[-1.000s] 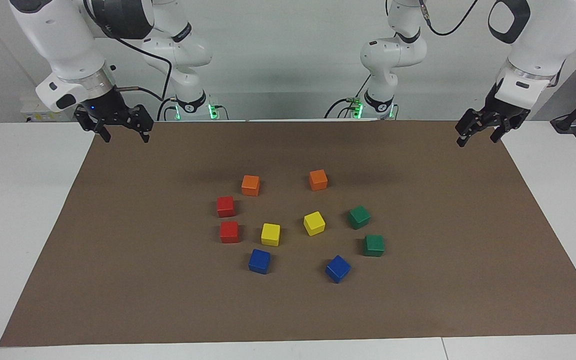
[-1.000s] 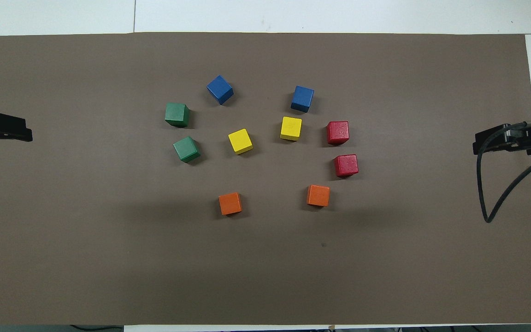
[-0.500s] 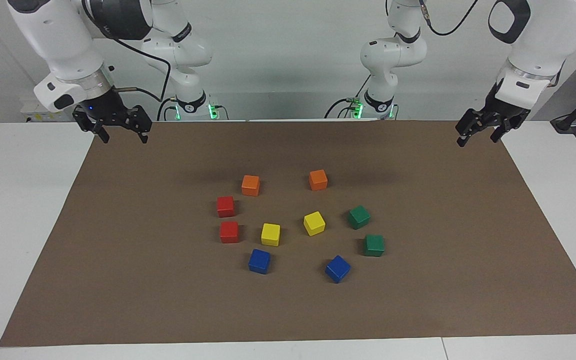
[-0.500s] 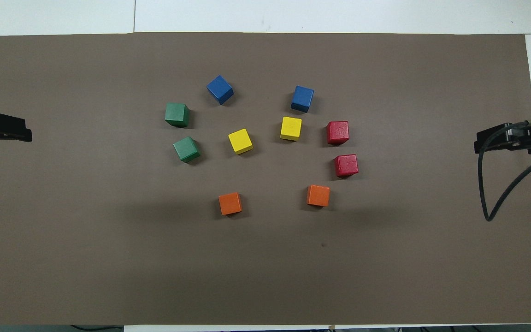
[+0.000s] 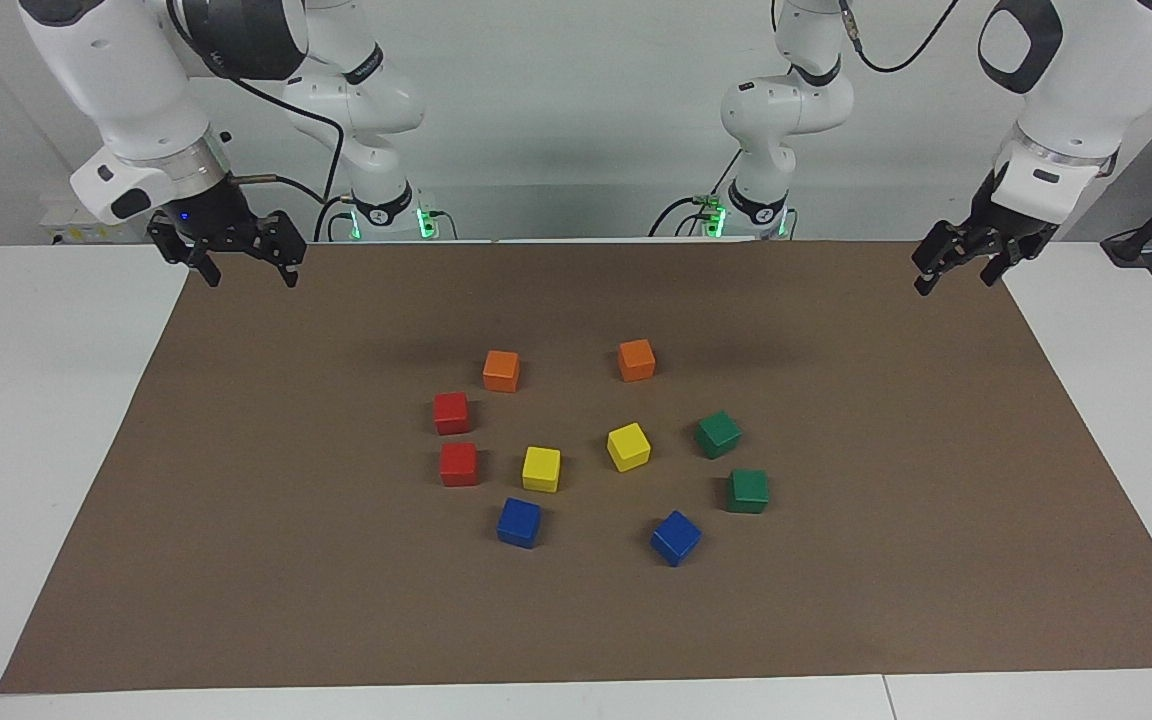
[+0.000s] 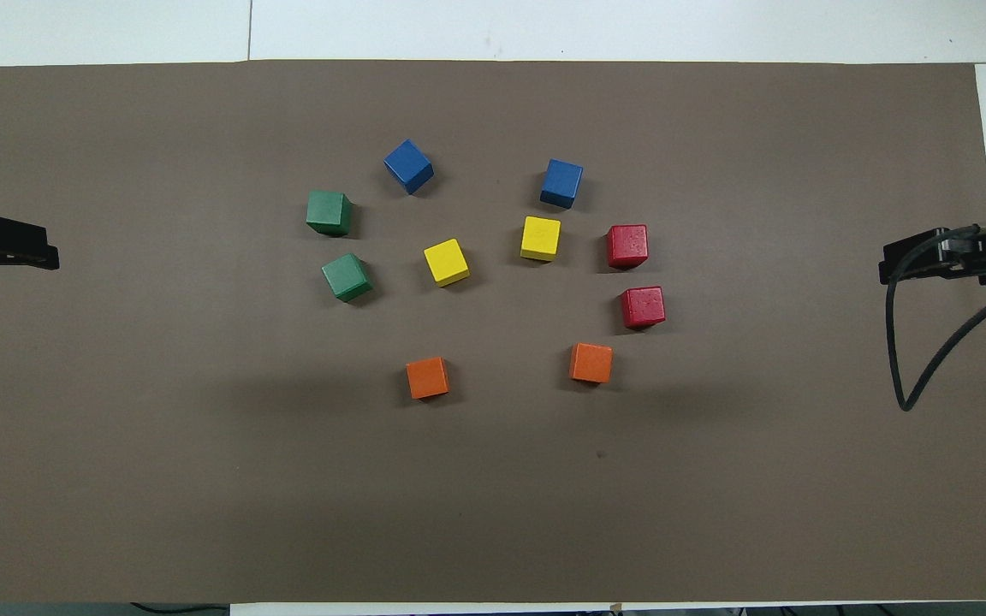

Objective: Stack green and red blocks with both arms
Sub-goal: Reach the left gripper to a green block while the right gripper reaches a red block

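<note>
Brown paper (image 5: 236,560) covered the white table (image 5: 26,420), with ten cubes scattered at its middle, none stacked. Two red cubes (image 5: 452,413) (image 5: 459,464) sat side by side toward the right arm's end; two green cubes (image 5: 718,435) (image 5: 748,491) sat near each other toward the left arm's end. Between them lay yellow cubes (image 5: 541,469), with orange cubes (image 5: 501,370) nearer the robots and blue cubes (image 5: 519,522) farther off. Each gripper hung empty, fingers spread, over the middle of a short end of the paper: the right gripper (image 5: 243,272) and the left gripper (image 5: 955,276), both well apart from the cubes.
</note>
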Controlling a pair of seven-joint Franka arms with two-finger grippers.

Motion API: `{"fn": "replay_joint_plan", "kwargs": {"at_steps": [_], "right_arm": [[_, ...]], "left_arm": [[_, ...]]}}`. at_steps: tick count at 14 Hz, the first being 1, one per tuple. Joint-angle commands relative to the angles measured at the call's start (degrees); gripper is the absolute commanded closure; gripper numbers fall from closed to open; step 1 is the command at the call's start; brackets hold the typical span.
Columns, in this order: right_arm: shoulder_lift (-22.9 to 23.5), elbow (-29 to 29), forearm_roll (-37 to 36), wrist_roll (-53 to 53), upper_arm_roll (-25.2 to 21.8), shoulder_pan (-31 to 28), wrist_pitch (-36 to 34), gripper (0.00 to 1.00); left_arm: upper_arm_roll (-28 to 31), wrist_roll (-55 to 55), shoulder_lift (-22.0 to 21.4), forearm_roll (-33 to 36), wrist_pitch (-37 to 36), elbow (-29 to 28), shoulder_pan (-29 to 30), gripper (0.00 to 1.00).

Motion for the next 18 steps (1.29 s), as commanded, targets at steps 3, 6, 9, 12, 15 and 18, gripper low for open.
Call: {"fn": "replay_joint_plan", "kwargs": {"at_steps": [3,6,9,12,15,18], "right_arm": [[-1.3,-1.0,-0.2,-0.1,0.2,-0.6,1.3,0.0],[-1.4,-1.5,-0.3,0.3,0.2,-0.3,2.4,0.0],[-1.4,-2.2,-0.1,3.1,0.9,0.5,3.1,0.0],[-1.1,-4.6,0.3,13.3,1.6,6.6,7.7,0.0],[1.1,-7.2,0.4,19.7,1.7,10.6,13.9,0.0],[5.3,-6.8,0.5,26.0,1.7,13.9,18.2,0.0]], "left_arm": [[-0.6,-0.3,-2.4,-0.9,0.6,-2.9,-0.3,0.0],[-0.6,-5.6,-2.5,-0.7,0.2,-3.0,-2.0,0.0],[-0.9,-6.5,-3.7,-1.0,2.0,-6.5,-4.3,0.0],[-1.0,-11.7,-4.3,-1.0,7.1,-11.6,-7.7,0.0],[-1.0,-15.1,-3.5,-1.0,14.5,-17.3,-12.4,0.0],[-0.9,-24.4,2.6,-1.0,21.0,-17.9,-17.4,0.0]]}}
